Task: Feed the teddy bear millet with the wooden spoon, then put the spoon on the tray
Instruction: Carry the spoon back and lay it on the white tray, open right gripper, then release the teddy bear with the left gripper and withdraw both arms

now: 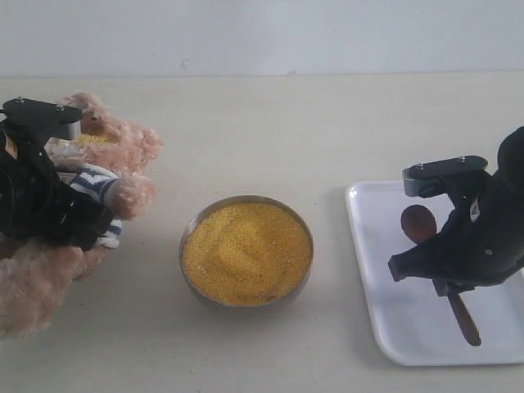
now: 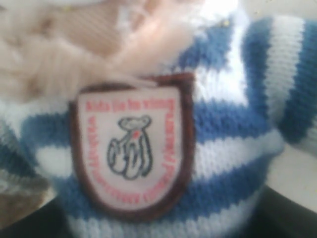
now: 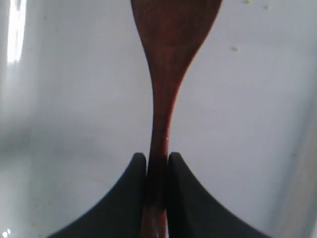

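Observation:
The teddy bear leans at the far left, with yellow grains on its muzzle. My left gripper is pressed into its striped shirt. The chest badge fills the left wrist view, and the bear's torso sits between dark finger edges at the frame's lower corners. The millet fills a round metal bowl at the centre. The wooden spoon lies over the white tray at the right. My right gripper is shut on its handle, both fingers touching it.
A few stray millet grains lie on the tray beside the spoon's bowl. The beige tabletop runs back to a pale wall. The tray's near edge sits close to the table's front right.

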`<state>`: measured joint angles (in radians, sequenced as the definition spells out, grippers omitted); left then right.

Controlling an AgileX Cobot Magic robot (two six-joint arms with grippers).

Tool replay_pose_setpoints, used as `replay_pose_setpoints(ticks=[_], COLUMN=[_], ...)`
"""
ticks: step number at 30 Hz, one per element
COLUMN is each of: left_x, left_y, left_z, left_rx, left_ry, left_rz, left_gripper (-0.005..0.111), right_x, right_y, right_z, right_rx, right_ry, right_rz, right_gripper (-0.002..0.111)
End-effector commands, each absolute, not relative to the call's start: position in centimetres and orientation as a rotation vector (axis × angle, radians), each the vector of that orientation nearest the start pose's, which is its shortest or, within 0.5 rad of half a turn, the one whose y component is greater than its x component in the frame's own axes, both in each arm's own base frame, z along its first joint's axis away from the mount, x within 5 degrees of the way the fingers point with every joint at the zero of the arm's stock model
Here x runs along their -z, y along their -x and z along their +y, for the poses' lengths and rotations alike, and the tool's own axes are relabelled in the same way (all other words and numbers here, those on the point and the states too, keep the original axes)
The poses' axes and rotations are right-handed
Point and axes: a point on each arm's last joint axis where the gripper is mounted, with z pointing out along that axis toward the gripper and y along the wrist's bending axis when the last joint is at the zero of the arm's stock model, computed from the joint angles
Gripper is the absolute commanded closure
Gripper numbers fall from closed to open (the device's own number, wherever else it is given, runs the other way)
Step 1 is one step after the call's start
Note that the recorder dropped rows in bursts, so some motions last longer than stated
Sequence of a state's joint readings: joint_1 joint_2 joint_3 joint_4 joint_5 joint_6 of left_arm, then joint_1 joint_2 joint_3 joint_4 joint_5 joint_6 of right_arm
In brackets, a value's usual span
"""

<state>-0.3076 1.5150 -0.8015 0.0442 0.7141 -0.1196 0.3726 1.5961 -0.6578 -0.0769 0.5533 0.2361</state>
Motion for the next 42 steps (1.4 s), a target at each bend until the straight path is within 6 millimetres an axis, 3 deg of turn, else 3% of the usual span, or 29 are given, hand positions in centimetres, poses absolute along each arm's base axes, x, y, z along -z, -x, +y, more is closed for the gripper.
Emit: replay_pose_setpoints(ticks=[1,7,11,14,19,22,25,30,33,37,42], left_x=[-19.3,-19.2,-18.3,-17.2,-16.0,-15.9,-15.9,-15.9,-15.8,-16.4,-18.9], left_y=[-25.2,-25.3,-25.8,-26.2,-26.8,-27.1,-27.1,-27.2,-27.0,-26.9,-26.5], left_z=[-7.8,-7.8,-7.0,-6.5,-6.1,-6.3,-6.5,-6.6,-6.5,-6.5,-6.4], left_rx=[0.042,0.045,0.043,0.034,0.038,0.066,0.102,0.119,0.114,0.112,0.142], left_ry=[-0.283,-0.272,-0.150,-0.082,0.020,0.061,0.098,0.116,0.117,0.094,0.090], left_rz=[2.857,2.859,2.903,2.935,2.948,2.934,2.925,2.922,2.938,2.933,2.846], left_gripper=[0.103,0.103,0.103,0.103,0.101,0.089,0.070,0.034,0.021,0.015,0.015], right_x=[-13.5,-13.5,-13.8,-15.0,-18.4,-20.2,-21.3,-22.3,-22.8,-23.8,-24.8], right_y=[-22.9,-23.0,-23.0,-23.0,-22.6,-22.1,-21.7,-21.2,-21.0,-20.7,-20.3], right_z=[8.6,8.6,8.6,8.6,8.5,8.3,8.1,7.9,7.9,7.8,7.6], right_rx=[-0.030,-0.036,-0.041,-0.064,-0.129,-0.156,-0.170,-0.183,-0.194,-0.215,-0.233], right_ry=[0.269,0.268,0.267,0.239,0.209,0.199,0.194,0.191,0.177,0.169,0.163], right_rz=[2.948,2.936,2.925,2.877,2.722,2.652,2.610,2.573,2.552,2.496,2.445], right_gripper=[0.096,0.058,0.043,0.044,0.044,0.044,0.044,0.044,0.044,0.044,0.044])
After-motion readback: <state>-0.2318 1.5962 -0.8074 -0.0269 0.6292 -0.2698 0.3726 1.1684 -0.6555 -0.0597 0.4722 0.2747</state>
